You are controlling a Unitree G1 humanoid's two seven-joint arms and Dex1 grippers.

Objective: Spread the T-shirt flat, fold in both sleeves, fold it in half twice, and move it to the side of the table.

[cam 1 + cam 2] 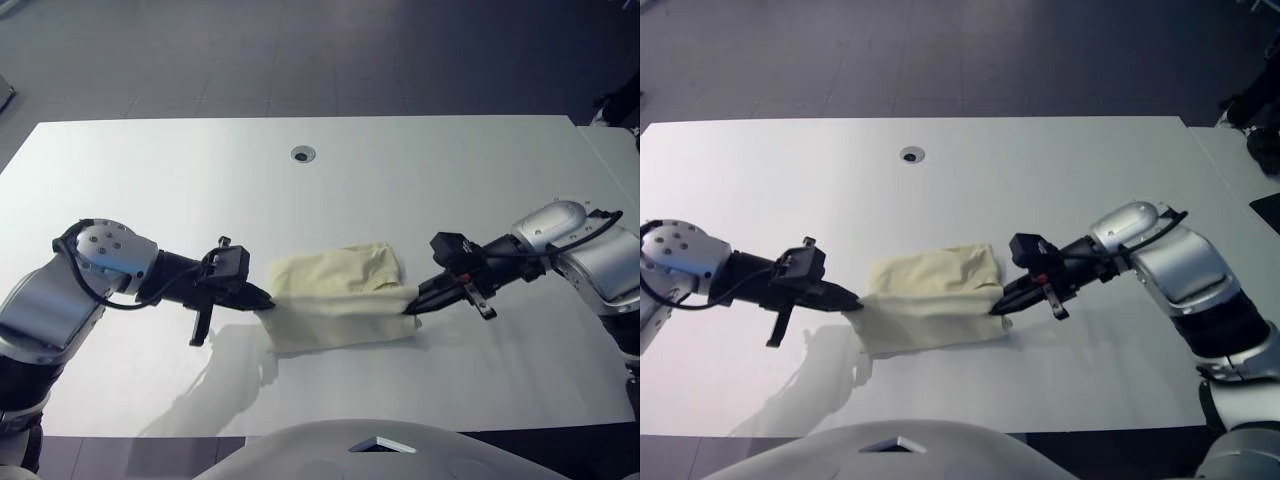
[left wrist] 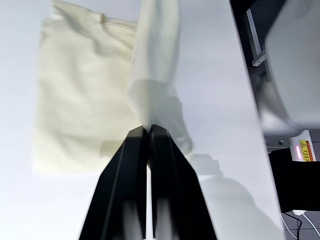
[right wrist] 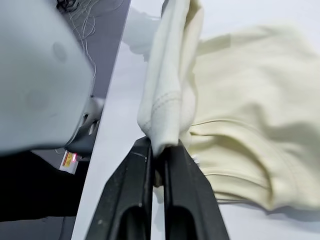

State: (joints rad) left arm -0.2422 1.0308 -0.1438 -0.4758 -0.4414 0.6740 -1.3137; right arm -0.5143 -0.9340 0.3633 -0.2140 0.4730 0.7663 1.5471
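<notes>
Left jaws: pinched tight on the near left corner of the T-shirt (image 1: 335,290), cloth bunched at the tips.
Right jaws: clamped on the near right corner, a fold of fabric squeezed between them.
T-shirt: pale yellow, folded, mid-counter toward the near side; its near edge hangs off the surface between both pairs of jaws, the far part lies flat.
Left arm (image 1: 110,265): low, from the left.
Right arm (image 1: 565,240): low, from the right.
Counter (image 1: 150,170): white.
Round hole (image 1: 303,154): far middle, well apart from the shirt.
</notes>
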